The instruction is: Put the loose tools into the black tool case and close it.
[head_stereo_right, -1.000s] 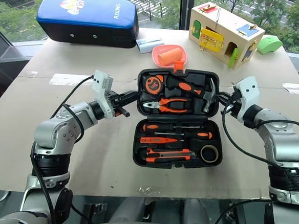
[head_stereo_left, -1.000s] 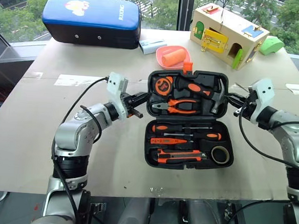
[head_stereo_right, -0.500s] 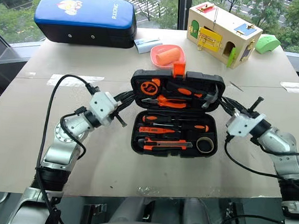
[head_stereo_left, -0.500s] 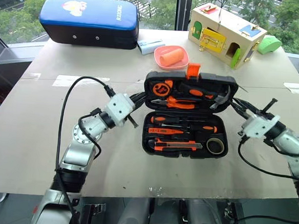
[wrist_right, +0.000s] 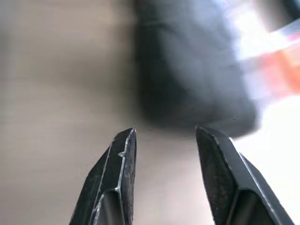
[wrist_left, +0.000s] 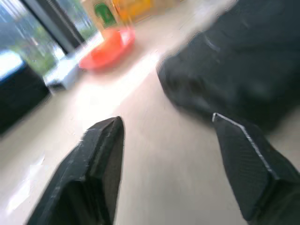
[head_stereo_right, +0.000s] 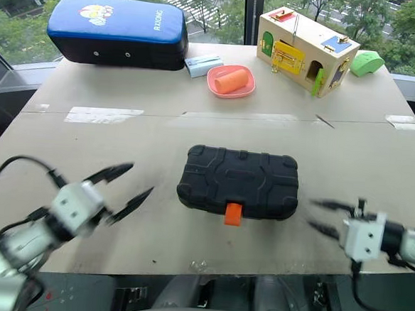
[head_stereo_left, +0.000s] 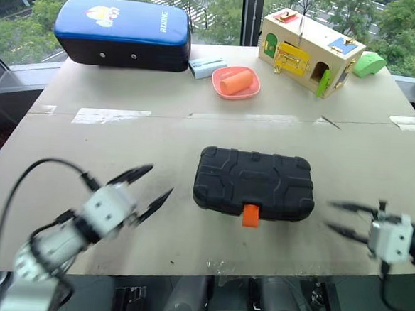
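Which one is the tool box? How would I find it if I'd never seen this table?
Start at the big tan table. The black tool case lies shut on the near half, in front of the pink dish. It is low, all black and rounded, with one small orange latch on its near edge, unlike the blue-topped cushion or wooden toy house.

The tool case (head_stereo_left: 255, 183) is matt black moulded plastic with a ribbed lid and a smooth orange plastic latch (head_stereo_left: 250, 215). The surface (head_stereo_left: 123, 142) is matt, pale board. At its far edge: a glossy blue-topped padded cushion (head_stereo_left: 123, 32), a smooth pink plastic dish (head_stereo_left: 236, 83), a painted wooden box (head_stereo_left: 311, 43).
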